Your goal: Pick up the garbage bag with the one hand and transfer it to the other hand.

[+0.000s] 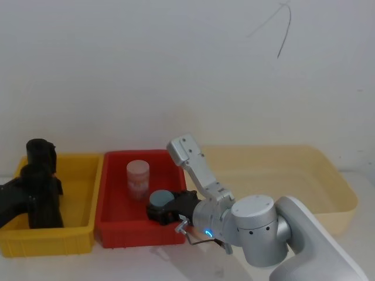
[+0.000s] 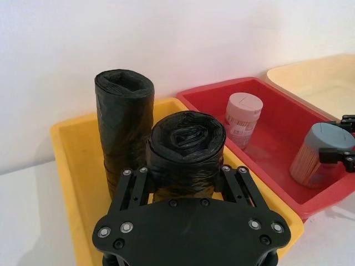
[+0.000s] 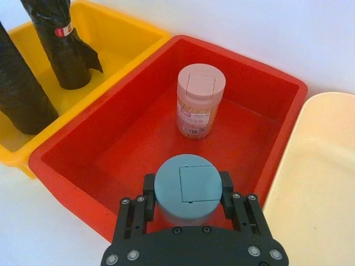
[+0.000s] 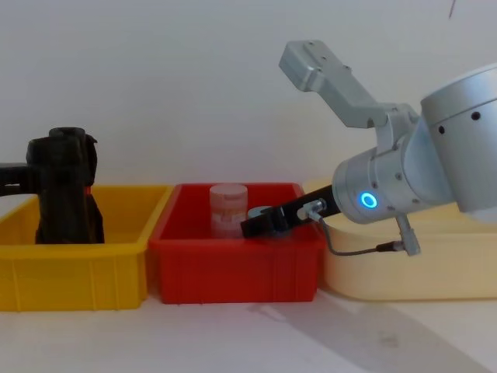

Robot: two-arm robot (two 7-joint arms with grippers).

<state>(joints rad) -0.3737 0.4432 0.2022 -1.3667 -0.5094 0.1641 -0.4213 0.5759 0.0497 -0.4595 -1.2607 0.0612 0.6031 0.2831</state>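
Garbage bag (image 2: 186, 147) seemingly in left hand (image 2: 184, 169) — jar (image 2: 319, 158) in right hand (image 3: 187, 185).

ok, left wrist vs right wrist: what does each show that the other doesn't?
Left wrist: the left gripper closing on the garbage bag, plus the top ends of it and the other black roll.
Right wrist: the right gripper clamped on the grey-lidded jar, seen from above, plus a red-and-white label on the other black roll.
Both: yellow bin, red bin, pink-lidded jar, cream bin, both rolls, the grey-lidded jar.
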